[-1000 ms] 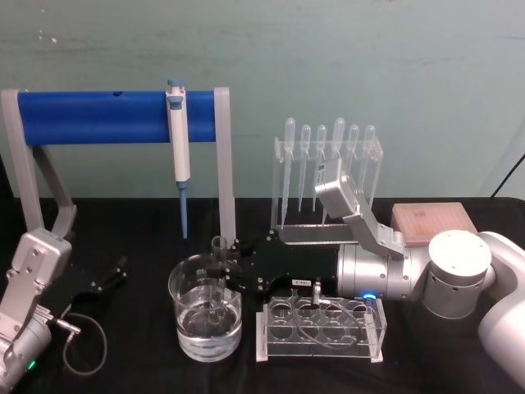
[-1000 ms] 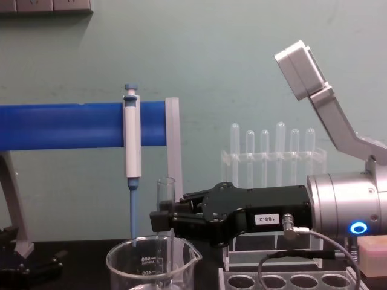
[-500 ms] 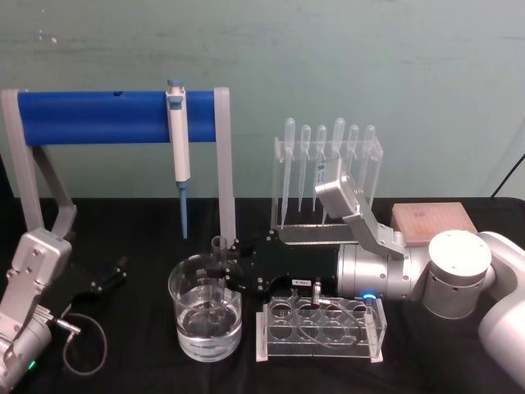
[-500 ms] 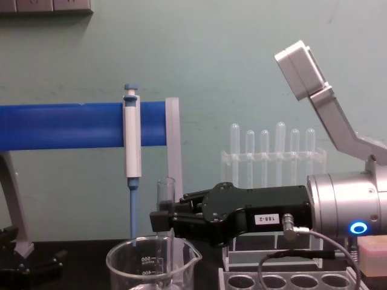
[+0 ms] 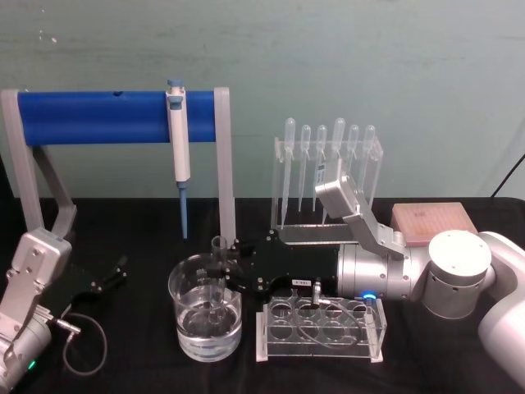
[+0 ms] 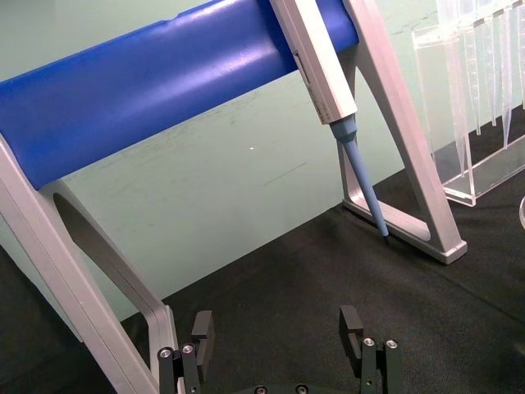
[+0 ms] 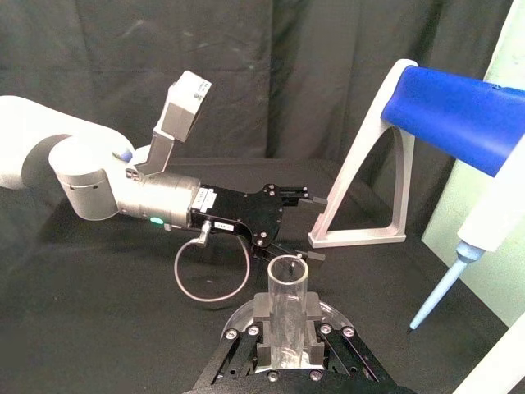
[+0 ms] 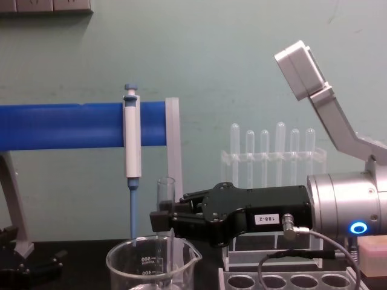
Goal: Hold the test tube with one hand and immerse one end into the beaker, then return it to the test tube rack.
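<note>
Right pincer (image 5: 217, 273) clamps test tube (image 8: 165, 193) upright in beaker (image 5: 179, 308); head view shows water (image 5: 209, 335); left pincer (image 6: 277, 324) spread, empty.

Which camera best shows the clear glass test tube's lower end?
Head view: the clear glass test tube dips into water in the wide glass beaker, held by the right gripper. Chest view crops its bottom; right wrist view shows its rim.

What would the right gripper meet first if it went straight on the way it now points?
Probably the left gripper, open and pointing across its path; depth is unclear, and the right gripper might pass above it.
</note>
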`<state>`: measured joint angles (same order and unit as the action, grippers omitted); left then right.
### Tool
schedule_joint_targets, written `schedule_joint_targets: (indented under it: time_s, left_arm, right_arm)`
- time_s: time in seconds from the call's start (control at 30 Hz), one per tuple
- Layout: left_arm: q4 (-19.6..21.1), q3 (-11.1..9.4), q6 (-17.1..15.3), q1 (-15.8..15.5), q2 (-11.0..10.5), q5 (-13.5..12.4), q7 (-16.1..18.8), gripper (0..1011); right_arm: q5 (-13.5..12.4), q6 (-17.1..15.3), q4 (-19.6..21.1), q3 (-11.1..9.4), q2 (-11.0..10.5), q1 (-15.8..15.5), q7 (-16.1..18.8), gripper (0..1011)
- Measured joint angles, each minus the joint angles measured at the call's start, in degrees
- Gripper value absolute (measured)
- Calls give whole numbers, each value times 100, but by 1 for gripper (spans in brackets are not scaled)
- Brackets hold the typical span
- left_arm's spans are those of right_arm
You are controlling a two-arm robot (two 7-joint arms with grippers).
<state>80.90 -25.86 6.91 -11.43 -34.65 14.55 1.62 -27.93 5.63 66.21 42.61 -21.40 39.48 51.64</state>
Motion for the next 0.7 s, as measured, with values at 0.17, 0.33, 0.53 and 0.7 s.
schedule_joint_targets:
  time_s: [0.17,0.33,0.53,0.7]
  left_arm:
    - [0,0,0,0,0,0,0,1000]
    - [0,0,0,0,0,0,0,1000]
    - [0,0,0,0,0,0,0,1000]
    - [0,0,0,0,0,0,0,1000]
  right_arm:
    - [0,0,0,0,0,0,0,241]
    - [0,0,0,0,0,0,0,241]
    - [0,0,0,0,0,0,0,241]
    - [0,0,0,0,0,0,0,241]
